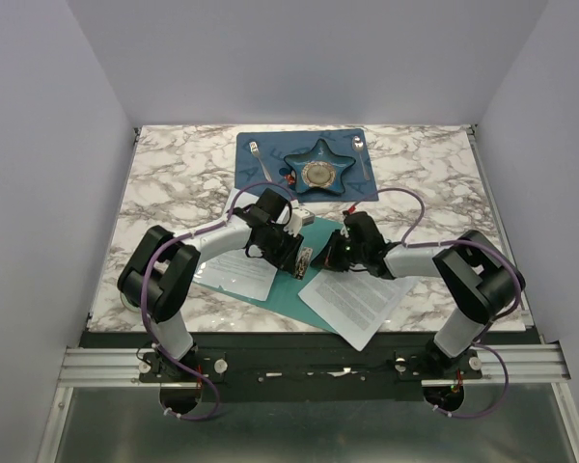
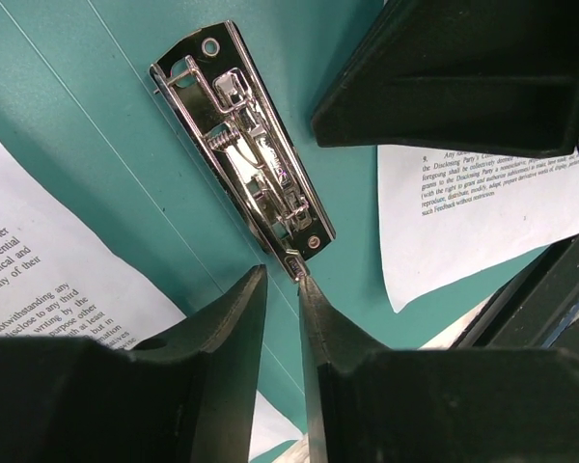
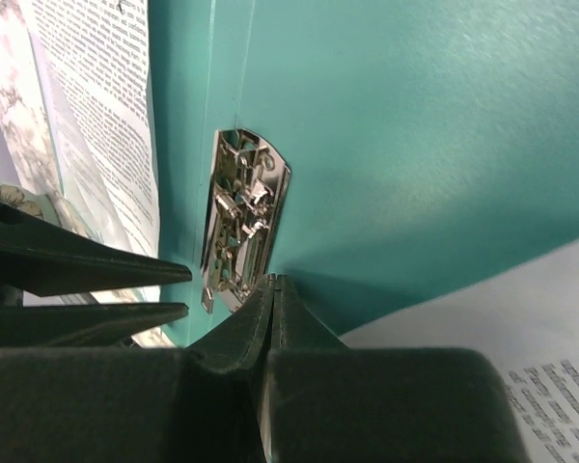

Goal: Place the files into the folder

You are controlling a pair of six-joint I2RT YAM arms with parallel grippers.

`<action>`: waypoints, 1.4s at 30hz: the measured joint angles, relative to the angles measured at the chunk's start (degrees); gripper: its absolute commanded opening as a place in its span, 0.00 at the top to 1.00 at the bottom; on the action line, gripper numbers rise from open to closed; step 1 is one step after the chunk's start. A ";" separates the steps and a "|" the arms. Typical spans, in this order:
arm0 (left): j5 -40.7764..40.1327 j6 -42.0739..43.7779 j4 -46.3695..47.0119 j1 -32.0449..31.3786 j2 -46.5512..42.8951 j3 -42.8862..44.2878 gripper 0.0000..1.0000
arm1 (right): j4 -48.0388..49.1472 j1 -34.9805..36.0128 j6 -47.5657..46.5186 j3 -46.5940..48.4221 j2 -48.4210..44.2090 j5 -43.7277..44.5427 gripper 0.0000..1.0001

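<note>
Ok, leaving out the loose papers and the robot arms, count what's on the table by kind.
Folder: 1
Metal clip: 1
Placemat: 1
Star dish: 1
Round object in the dish: 1
Silver utensils: 2
Total: 7

Overhead; both wrists close above clip [image 2: 246, 154]

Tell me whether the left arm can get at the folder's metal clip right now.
Probably yes. The left gripper sits right at the near end of the clip on the folder, jaws slightly parted, nothing in between. The right gripper, shut, crowds that same end, so room looks tight.
</note>
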 measured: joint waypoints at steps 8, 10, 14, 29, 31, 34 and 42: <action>-0.02 -0.02 0.35 0.04 0.09 -0.55 0.51 | -0.20 0.13 -0.94 1.29 0.55 -0.31 0.95; -0.02 -0.04 0.57 0.04 0.11 -0.55 0.53 | -0.13 0.22 -0.96 1.33 0.79 -0.42 0.96; -0.02 -0.17 0.83 0.04 0.48 -0.55 0.62 | -0.02 0.52 -0.87 1.36 1.75 -0.81 0.97; -0.50 -0.28 1.44 -0.02 1.49 -0.74 0.63 | 1.36 1.64 0.17 1.33 2.54 -1.01 0.99; -0.79 -0.28 1.44 -0.13 1.60 -0.74 0.63 | 1.57 1.64 0.37 1.33 2.58 -1.03 1.00; -1.55 -0.31 1.44 -0.72 1.60 -0.70 0.63 | 1.92 1.66 0.70 1.16 2.58 -1.01 1.00; -3.74 -0.33 1.03 -2.73 1.84 0.04 0.65 | 3.13 1.68 1.44 0.44 2.69 -1.03 1.00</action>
